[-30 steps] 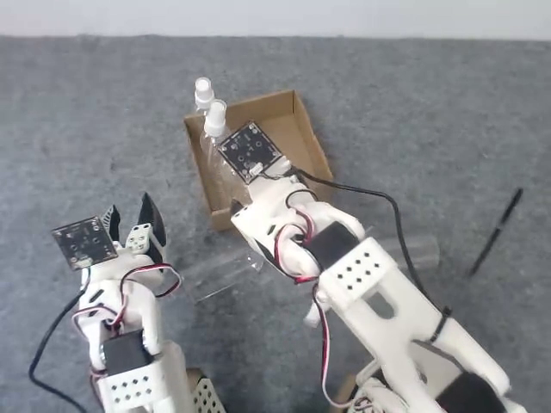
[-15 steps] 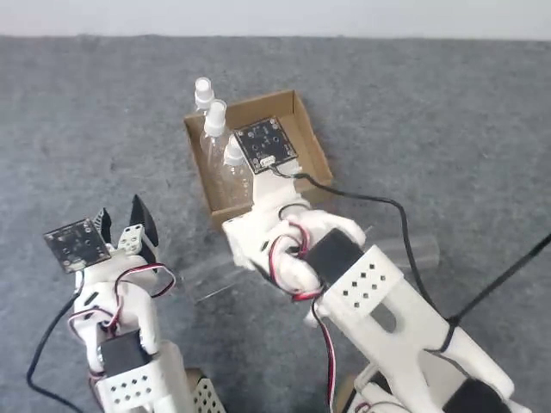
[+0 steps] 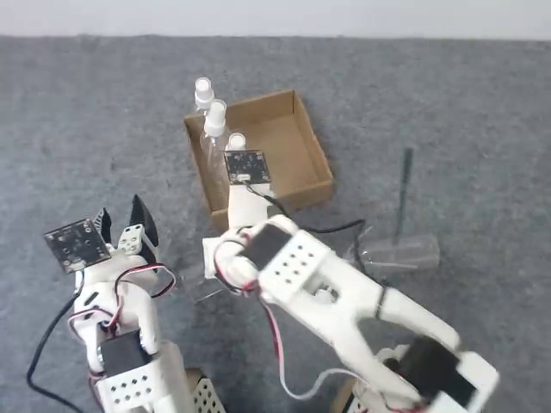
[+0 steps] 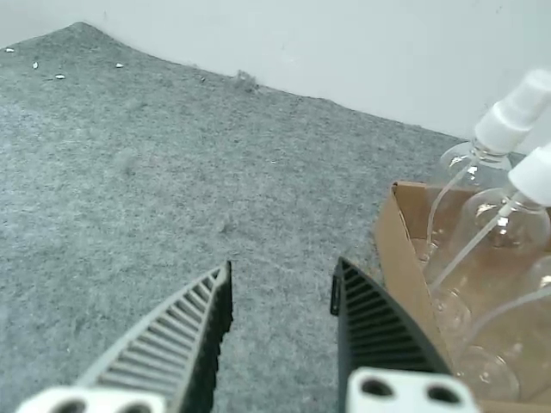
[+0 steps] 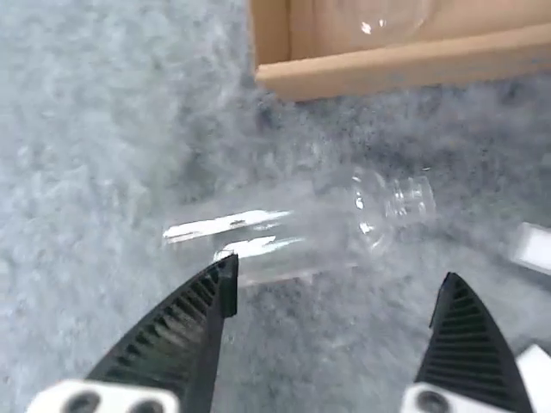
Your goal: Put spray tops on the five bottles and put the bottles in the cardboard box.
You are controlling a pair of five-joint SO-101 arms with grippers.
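Note:
The cardboard box (image 3: 301, 151) holds three clear bottles with white spray tops (image 3: 215, 116) standing along one wall; the left wrist view shows them too (image 4: 499, 215). A clear uncapped bottle (image 5: 293, 237) lies on the grey carpet just outside the box edge (image 5: 387, 60). My right gripper (image 5: 340, 280) hangs open right above it, one finger on each side. In the high view that bottle (image 3: 191, 282) is mostly hidden under the right arm. My left gripper (image 3: 122, 211) is part open and empty (image 4: 282, 271), held above the carpet left of the box. Another uncapped bottle (image 3: 400, 254) lies to the right.
A thin black cable tie end sticks up from my right arm, right of the box. A small white piece (image 5: 534, 245) lies near the lying bottle's neck. Open grey carpet stretches to the left and to the far right.
The right arm drew back from over the box and came down over the lying bottle, leaving a third capped bottle standing in the box. The black cable tie end shifted towards the box. The left gripper moved slightly.

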